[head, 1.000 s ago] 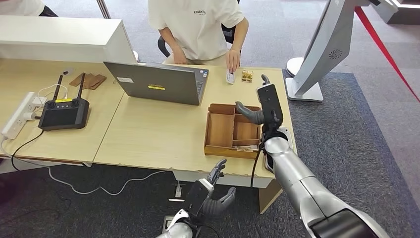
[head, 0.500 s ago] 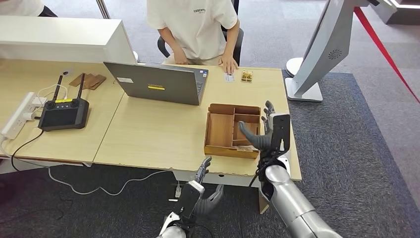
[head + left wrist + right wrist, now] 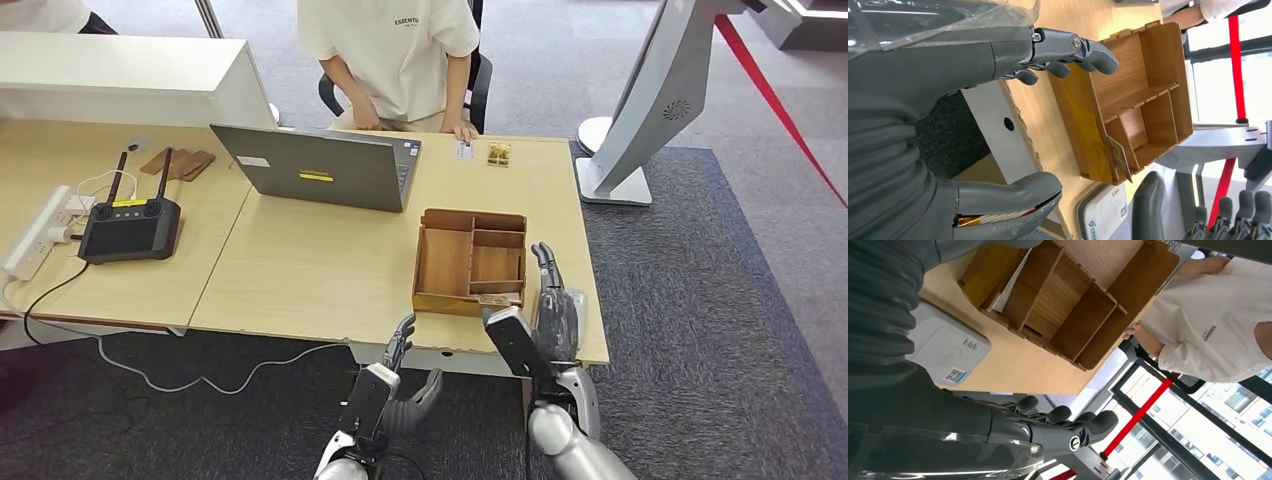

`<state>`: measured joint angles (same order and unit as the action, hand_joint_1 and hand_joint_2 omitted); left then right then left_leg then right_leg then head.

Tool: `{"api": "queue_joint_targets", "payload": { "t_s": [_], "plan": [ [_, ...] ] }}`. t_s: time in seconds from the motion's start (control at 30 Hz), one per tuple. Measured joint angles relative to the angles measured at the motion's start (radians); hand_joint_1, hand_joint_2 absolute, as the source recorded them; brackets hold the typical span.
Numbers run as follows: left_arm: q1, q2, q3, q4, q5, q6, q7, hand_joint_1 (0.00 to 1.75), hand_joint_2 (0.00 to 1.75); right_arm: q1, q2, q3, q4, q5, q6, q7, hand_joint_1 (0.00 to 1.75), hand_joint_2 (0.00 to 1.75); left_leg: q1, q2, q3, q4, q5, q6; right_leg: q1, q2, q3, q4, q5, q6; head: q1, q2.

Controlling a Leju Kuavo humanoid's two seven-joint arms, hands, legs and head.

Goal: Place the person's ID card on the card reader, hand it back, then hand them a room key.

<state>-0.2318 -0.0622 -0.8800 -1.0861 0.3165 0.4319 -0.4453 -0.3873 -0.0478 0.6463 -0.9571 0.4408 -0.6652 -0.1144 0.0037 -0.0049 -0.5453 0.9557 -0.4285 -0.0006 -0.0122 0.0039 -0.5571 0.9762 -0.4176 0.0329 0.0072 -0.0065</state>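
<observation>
Head view puts the person's ID card (image 3: 463, 151) at the upper middle of the frame, flat on the far edge of the wooden desk (image 3: 300, 270) just under the person's hand (image 3: 465, 131), a placement that reads as an offer across the counter. Both robot hands sit low in the frame, near the desk's front edge, and hold nothing: the right hand (image 3: 545, 315) has its fingers extended and apart above the white card reader (image 3: 943, 347), which lies beside the wooden organizer tray (image 3: 470, 262); the left hand (image 3: 392, 385) hangs below the desk edge with fingers loosely spread. In the left wrist view a key card (image 3: 1118, 156) stands in the tray's narrow slot nearest the reader, likely stocked there so a room key lies within the right arm's easy reach. Reader and tray share the lower right of the desk, probably to keep scanning and key pickup together. The ID card is well apart from either hand, so a long reach is judged next.
</observation>
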Motion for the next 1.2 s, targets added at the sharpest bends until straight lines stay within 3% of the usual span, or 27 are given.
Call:
{"api": "queue_joint_targets", "payload": {
  "t_s": [0.33,0.43,0.73,1.2],
  "plan": [
    [-0.006,-0.003,-0.001,0.000,0.009,-0.030,0.009,0.00,1.75,0.046,-0.016,0.005,-0.016,0.416,0.000,0.140,0.00,1.75,0.000,0.000,0.000,0.000,0.000,0.000,0.000,0.000,0.000,0.000,0.000,0.000,0.000,0.000],
    [-0.009,-0.006,-0.002,0.000,0.010,-0.039,0.010,0.00,1.75,0.049,-0.019,0.010,-0.017,0.487,0.004,0.175,0.00,1.75,0.000,0.000,0.000,0.000,0.000,0.000,0.000,0.000,0.000,0.000,0.000,0.000,0.000,0.000],
    [-0.025,-0.018,-0.010,0.006,0.016,-0.073,0.014,0.00,1.75,0.039,-0.014,0.026,0.006,0.563,0.011,0.236,0.00,1.75,0.000,0.000,0.000,0.000,0.000,0.000,0.000,0.000,0.000,0.000,0.000,0.000,0.000,0.000],
    [-0.042,-0.024,-0.035,0.014,0.024,-0.090,0.018,0.00,1.75,-0.056,0.046,0.037,0.195,0.509,0.004,0.185,0.00,1.75,0.000,0.000,0.000,0.000,0.000,0.000,0.000,0.000,0.000,0.000,0.000,0.000,0.000,0.000]
  ]
}}
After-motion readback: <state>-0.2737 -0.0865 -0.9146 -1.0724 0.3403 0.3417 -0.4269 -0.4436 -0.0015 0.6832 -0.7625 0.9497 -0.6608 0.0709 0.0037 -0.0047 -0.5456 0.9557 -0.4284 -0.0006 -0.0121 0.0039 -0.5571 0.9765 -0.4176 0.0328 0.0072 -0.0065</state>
